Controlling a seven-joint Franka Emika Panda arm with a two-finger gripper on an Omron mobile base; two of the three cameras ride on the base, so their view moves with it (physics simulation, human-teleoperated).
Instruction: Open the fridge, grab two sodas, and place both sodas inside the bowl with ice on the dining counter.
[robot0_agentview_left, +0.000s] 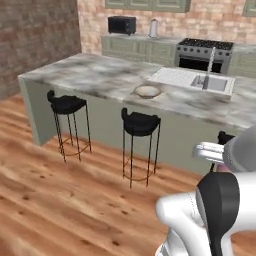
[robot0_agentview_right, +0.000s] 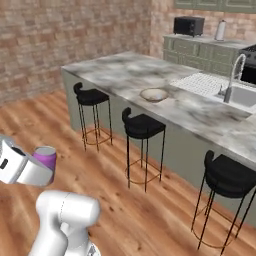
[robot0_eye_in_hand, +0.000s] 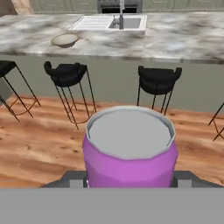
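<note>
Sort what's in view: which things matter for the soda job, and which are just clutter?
Job: pink soda can held in the end effector; shallow tan bowl with ice; grey-white marble dining counter.

Clutter: black bar stools; white sink; black microwave.

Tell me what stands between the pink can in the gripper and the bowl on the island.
The gripper holds the pink can out over the wooden floor. Black bar stools line the near side of the dining counter; the bowl sits beyond them. Nothing visible blocks a path above the stools.
</note>
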